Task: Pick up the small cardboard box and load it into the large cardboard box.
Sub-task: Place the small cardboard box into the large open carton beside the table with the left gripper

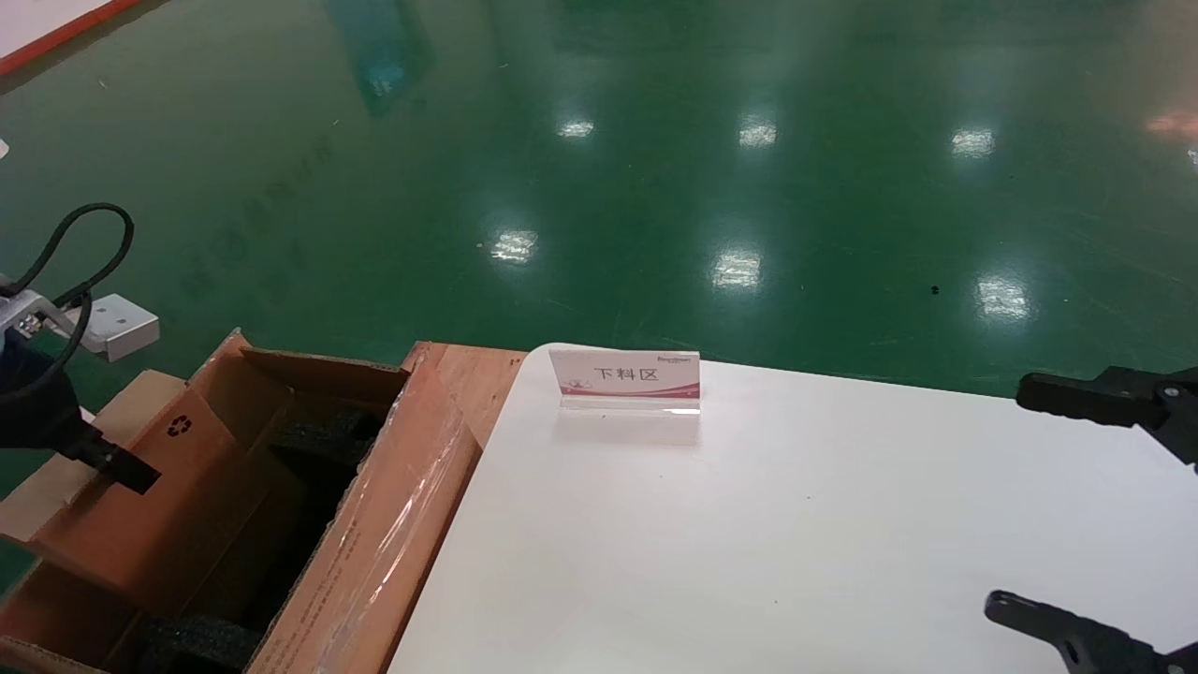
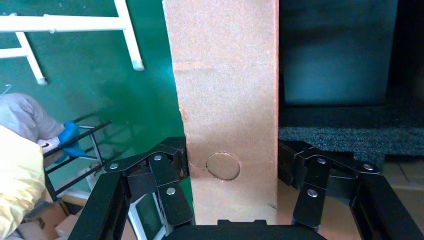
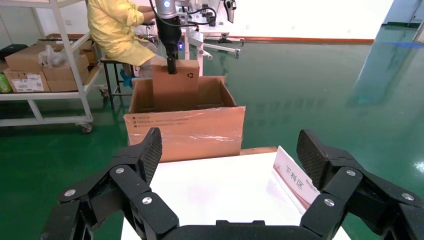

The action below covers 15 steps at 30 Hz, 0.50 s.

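Observation:
The small cardboard box, plain brown with a black recycling symbol, stands on edge and tilted, its lower part down inside the large cardboard box at the left of the table. My left gripper is shut on its upper end. In the left wrist view both fingers press the broad faces of the small cardboard box, with black foam beyond. My right gripper hangs open over the table's right side, holding nothing. From the right wrist, the small cardboard box shows inside the large cardboard box.
A white table carries a small acrylic sign near its far edge. A wooden board lies between table and carton. A person in yellow sits beyond the carton beside a shelf of boxes. Green floor surrounds everything.

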{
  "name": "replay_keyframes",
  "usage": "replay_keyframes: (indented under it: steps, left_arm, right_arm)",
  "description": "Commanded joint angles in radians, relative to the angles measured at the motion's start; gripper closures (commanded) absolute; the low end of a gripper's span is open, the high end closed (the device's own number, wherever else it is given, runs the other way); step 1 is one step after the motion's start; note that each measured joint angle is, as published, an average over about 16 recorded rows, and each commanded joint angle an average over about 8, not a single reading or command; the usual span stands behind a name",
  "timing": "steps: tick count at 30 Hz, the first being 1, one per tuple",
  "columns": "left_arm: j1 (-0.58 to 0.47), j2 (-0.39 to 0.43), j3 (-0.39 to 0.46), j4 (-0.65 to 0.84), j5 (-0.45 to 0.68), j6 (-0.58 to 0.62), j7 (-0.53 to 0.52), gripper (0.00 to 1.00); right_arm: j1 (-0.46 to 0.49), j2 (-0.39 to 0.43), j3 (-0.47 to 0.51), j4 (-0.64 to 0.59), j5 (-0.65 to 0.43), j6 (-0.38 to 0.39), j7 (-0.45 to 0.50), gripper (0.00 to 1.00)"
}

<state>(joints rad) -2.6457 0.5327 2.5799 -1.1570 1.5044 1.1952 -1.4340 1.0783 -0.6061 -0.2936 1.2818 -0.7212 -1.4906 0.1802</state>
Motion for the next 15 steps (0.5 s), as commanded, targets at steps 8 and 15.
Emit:
replay_keyframes:
  steps: [8, 15]
  left_arm:
    - [0.041, 0.008, 0.001, 0.017, 0.005, -0.039, -0.021, 1.0]
    - [0.054, 0.02, -0.01, 0.035, -0.002, -0.064, -0.021, 1.0]
  right_arm:
    - [0.0, 0.0, -0.001, 0.0, 0.0, 0.0, 0.0, 0.0]
    - [0.0, 0.0, -0.001, 0.0, 0.001, 0.0, 0.0, 0.0]
